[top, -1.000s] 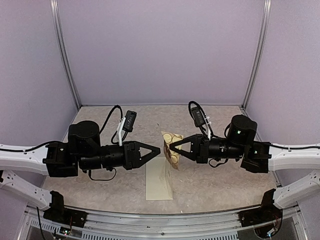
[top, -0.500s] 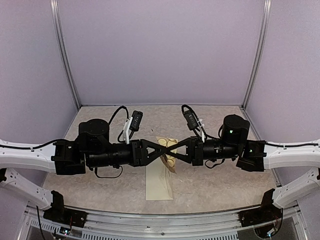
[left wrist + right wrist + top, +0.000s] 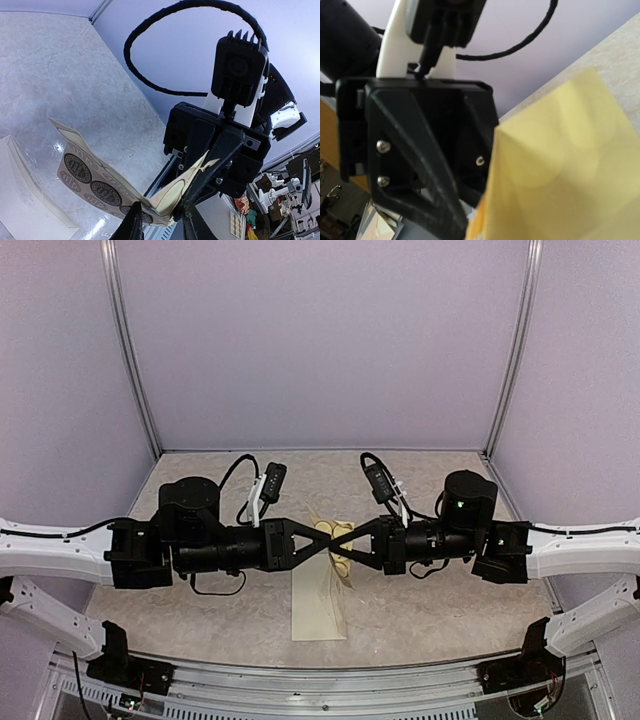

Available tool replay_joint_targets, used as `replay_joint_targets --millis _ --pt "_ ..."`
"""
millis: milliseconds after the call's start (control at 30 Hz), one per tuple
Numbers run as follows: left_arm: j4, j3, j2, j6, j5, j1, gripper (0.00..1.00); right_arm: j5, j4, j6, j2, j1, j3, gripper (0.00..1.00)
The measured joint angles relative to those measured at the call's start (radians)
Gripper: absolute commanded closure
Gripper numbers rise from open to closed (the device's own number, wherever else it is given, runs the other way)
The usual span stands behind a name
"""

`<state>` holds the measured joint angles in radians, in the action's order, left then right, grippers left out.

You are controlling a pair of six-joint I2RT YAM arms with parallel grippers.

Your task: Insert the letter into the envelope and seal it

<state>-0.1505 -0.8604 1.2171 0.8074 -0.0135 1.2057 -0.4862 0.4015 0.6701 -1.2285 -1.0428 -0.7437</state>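
Above the table's middle my two grippers meet tip to tip. My right gripper [image 3: 332, 548] is shut on the top edge of a yellow-tan sticker sheet [image 3: 342, 566], which hangs below it. The left wrist view shows the sheet's round brown stickers [image 3: 95, 175] and the right gripper [image 3: 202, 167] pinching it. My left gripper [image 3: 162, 217] stands narrowly open, its fingers on either side of the sheet's top edge. The cream envelope [image 3: 318, 605] lies flat on the table under both grippers, its near edge [image 3: 20, 205] in the left wrist view. The letter is out of view.
The sheet's plain yellow back [image 3: 560, 165] fills the right wrist view, with the left arm's black housing [image 3: 420, 150] close beside it. Pale lavender walls with metal corner posts [image 3: 130, 350] enclose the speckled tabletop [image 3: 440, 610]. Both arm bases sit at the near edge.
Both grippers have come together over the envelope. The left gripper reached the sticker sheet, widened, then narrowed around its top edge. The right gripper has kept its hold on the sheet throughout.
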Motion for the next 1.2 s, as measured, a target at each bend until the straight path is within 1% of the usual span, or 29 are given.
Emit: replay_joint_targets --millis 200,400,567,667,733,967,1067,1200 --pt "-0.002 0.0 0.005 0.008 -0.013 0.0 0.74 0.001 -0.001 0.0 0.0 0.0 -0.002 1.0" --pt "-0.013 0.0 0.008 0.018 -0.019 0.0 0.9 0.006 -0.002 0.0 0.0 0.0 -0.002 1.0" --pt "-0.02 0.001 0.008 0.024 -0.026 0.0 0.97 0.014 -0.007 0.0 0.0 0.0 -0.002 1.0" --pt "-0.02 0.002 0.008 0.026 -0.027 0.0 0.96 0.022 -0.01 0.0 0.0 0.0 -0.002 1.0" --pt "-0.02 0.002 0.008 0.027 -0.028 0.0 0.89 0.027 -0.011 0.0 0.0 0.0 -0.002 1.0" --pt "-0.02 0.008 0.008 0.035 -0.032 0.0 0.84 0.028 -0.01 0.0 0.001 -0.001 -0.002 1.0" --pt "-0.02 0.009 0.01 0.037 -0.032 0.0 0.87 0.028 -0.01 0.0 0.001 -0.001 -0.002 1.0" --pt "-0.021 0.009 0.01 0.04 -0.032 0.0 0.96 0.031 -0.011 0.0 0.001 -0.001 -0.002 1.0"
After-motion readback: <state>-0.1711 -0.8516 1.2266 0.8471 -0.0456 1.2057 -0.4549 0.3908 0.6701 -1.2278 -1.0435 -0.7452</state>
